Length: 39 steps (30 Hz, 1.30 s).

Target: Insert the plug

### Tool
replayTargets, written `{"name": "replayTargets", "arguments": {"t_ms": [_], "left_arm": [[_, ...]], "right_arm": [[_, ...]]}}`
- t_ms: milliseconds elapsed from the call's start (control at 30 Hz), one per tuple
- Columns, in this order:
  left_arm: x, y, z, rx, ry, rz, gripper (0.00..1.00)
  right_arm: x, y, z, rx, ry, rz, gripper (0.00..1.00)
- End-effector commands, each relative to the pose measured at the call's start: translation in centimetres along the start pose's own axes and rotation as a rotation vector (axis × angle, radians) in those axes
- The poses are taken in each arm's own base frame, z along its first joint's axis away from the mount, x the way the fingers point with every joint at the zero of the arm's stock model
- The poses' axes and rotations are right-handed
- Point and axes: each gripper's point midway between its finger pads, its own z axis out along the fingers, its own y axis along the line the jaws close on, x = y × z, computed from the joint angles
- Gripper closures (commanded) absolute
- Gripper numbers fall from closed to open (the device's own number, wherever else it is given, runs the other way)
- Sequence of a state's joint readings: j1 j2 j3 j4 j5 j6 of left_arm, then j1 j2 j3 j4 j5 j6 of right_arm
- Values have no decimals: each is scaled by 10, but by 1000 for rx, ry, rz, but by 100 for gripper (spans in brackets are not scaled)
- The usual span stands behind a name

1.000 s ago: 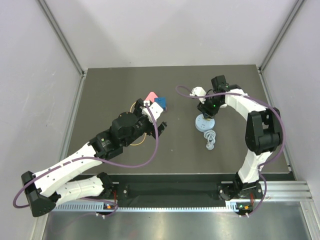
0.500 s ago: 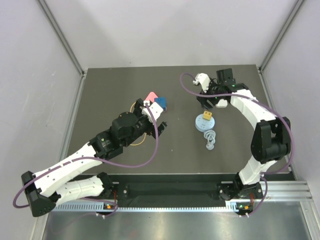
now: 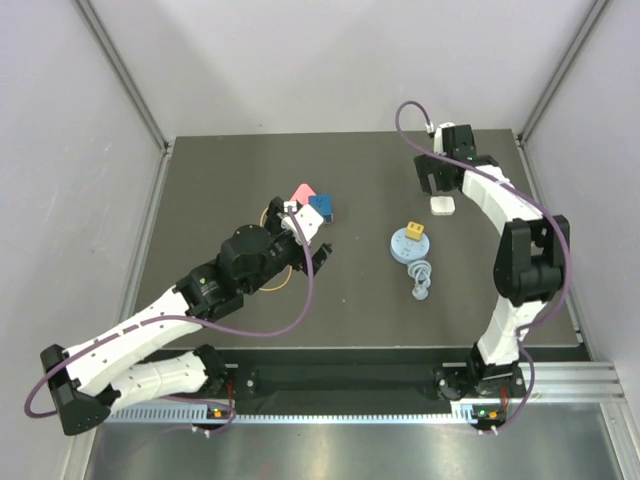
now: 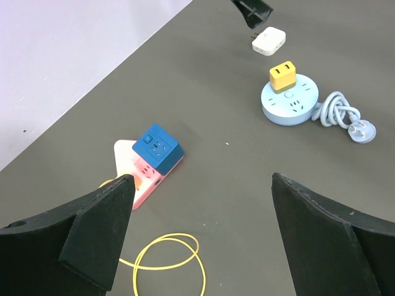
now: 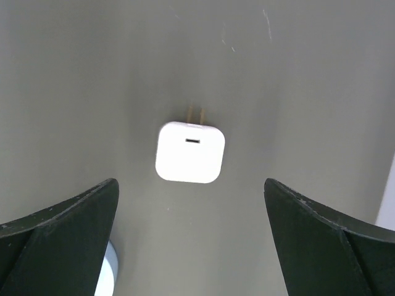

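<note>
A yellow plug [image 3: 414,231] [image 4: 282,75] sits upright in the round light-blue socket [image 3: 405,247] [image 4: 290,102]. Behind it, a white plug [image 3: 441,205] [image 5: 190,152] [image 4: 268,41] lies loose on the dark table with its prongs pointing away. My right gripper [image 3: 437,190] [image 5: 190,209] hovers open just above and behind the white plug, touching nothing. My left gripper [image 3: 312,243] [image 4: 202,185] is open and empty, well above the table. It is near a blue cube plug [image 3: 320,205] [image 4: 158,148] seated on a pink power strip [image 3: 298,192] [image 4: 139,172].
The round socket's grey cord and plug [image 3: 421,280] [image 4: 345,117] lie coiled toward the near side. A yellow wire loop [image 4: 166,259] [image 3: 272,283] lies under the left arm. Grey walls enclose the table on three sides.
My right gripper has come off the round socket, opened wide and swung to the back right. The yellow plug now shows in the socket and the white plug lies uncovered. The left arm barely moved.
</note>
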<state>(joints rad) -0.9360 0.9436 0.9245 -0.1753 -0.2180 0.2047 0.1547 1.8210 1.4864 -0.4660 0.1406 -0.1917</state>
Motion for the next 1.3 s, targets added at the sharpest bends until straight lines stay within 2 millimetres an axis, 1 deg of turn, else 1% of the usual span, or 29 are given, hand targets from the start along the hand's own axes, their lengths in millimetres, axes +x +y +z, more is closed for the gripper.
{"name": "replayTargets", "arguments": {"t_ms": [0, 33, 67, 100, 133, 200, 300, 333, 400, 433, 500, 533, 600, 633, 700, 800, 900, 1000, 1067, 1133, 1200, 1233, 1267], "left_arm": [[-19, 3, -3, -14, -76, -23, 4], [-20, 3, -4, -14, -79, -30, 4], [-22, 3, -4, -12, -83, -31, 4], [-23, 3, -6, -8, -88, -35, 5], [-24, 2, -6, -3, -92, -41, 5], [-26, 2, -7, -1, -106, -44, 4], [-22, 1, -4, -2, -91, -38, 4], [-20, 2, -3, -6, -86, -34, 5], [-18, 2, -3, -8, -78, -32, 5], [-19, 3, -3, -14, -78, -28, 4], [-17, 4, -2, -21, -75, -27, 4], [-17, 4, -2, -24, -77, -24, 4], [-16, 3, -2, -20, -75, -26, 4], [-15, 2, -1, -16, -70, -27, 5], [-16, 1, -1, -7, -75, -28, 5], [-17, 0, -1, -5, -80, -31, 5], [-14, -1, 1, -5, -69, -28, 5], [-14, -1, 0, -7, -70, -25, 5], [-14, -2, 1, -2, -71, -21, 11], [-13, -3, 3, 4, -70, -18, 14], [-7, -5, 7, 9, -42, -13, 14], [-10, -4, 8, 0, -40, -17, 14], [-7, -3, 10, -7, -26, -19, 13]], "right_arm": [[1, -26, 10, 142, 47, 196, 0], [17, -23, 21, 149, 113, 213, 0], [11, -26, 23, 164, 113, 224, 0], [14, -26, 28, 168, 132, 221, 0], [20, -22, 37, 159, 155, 218, 0], [24, -19, 44, 147, 166, 213, 0], [30, -10, 55, 119, 173, 224, 0], [37, -8, 59, 113, 185, 223, 0], [40, -6, 63, 105, 192, 224, 0], [47, -3, 67, 101, 209, 218, 0], [52, -4, 70, 101, 219, 217, 1], [57, -3, 71, 95, 228, 214, 1], [60, -3, 72, 89, 227, 218, 2], [63, 2, 75, 56, 222, 215, 2], [66, 4, 77, 24, 216, 224, 2], [72, -1, 78, 15, 224, 252, 4], [76, -5, 78, 4, 209, 268, 7], [81, -6, 80, -6, 216, 260, 9], [84, -5, 80, -8, 228, 255, 8], [87, -7, 80, -5, 233, 225, 8], [87, -8, 82, -9, 224, 227, 10], [89, -7, 82, -15, 226, 226, 12], [88, -6, 82, -21, 224, 225, 17]]}}
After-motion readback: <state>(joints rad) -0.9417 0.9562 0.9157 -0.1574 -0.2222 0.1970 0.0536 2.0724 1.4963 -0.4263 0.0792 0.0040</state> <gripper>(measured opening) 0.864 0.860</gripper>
